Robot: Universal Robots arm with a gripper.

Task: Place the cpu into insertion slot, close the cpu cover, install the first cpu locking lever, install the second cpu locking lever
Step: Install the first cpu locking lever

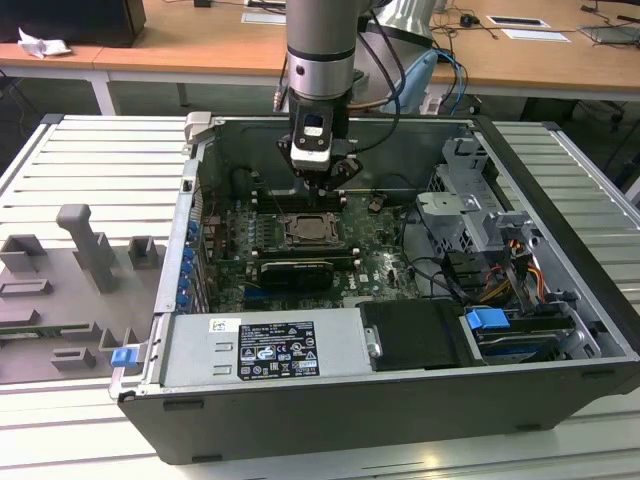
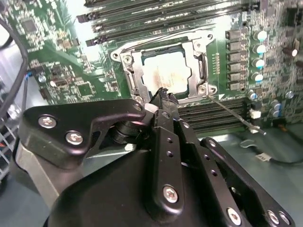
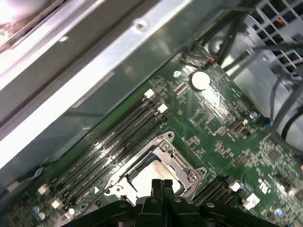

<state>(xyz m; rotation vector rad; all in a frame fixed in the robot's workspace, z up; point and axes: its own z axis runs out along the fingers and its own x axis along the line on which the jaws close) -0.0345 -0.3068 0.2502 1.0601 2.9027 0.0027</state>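
The cpu (image 2: pixel 166 71) lies flat in the insertion slot (image 1: pixel 308 229) on the green board, its dull silver top showing through the window of the cpu cover (image 2: pixel 134 71). The cover lies down around the chip; in the first wrist view the cpu (image 3: pixel 144 174) and the cpu cover (image 3: pixel 176 156) appear the same way. A thin metal locking lever (image 2: pixel 233 114) sticks out from one socket corner, away from the frame. My gripper (image 2: pixel 164 93) is shut with nothing in it, its tips just over the socket's edge. In the exterior view the gripper (image 1: pixel 322 187) hangs right above the socket.
Long black memory slots (image 3: pixel 109 146) run on both sides of the socket. The open computer case (image 1: pixel 560 250) walls in the board, with a drive cage and cables (image 1: pixel 480 230) on the exterior view's right and a power supply (image 1: pixel 270 345) in front.
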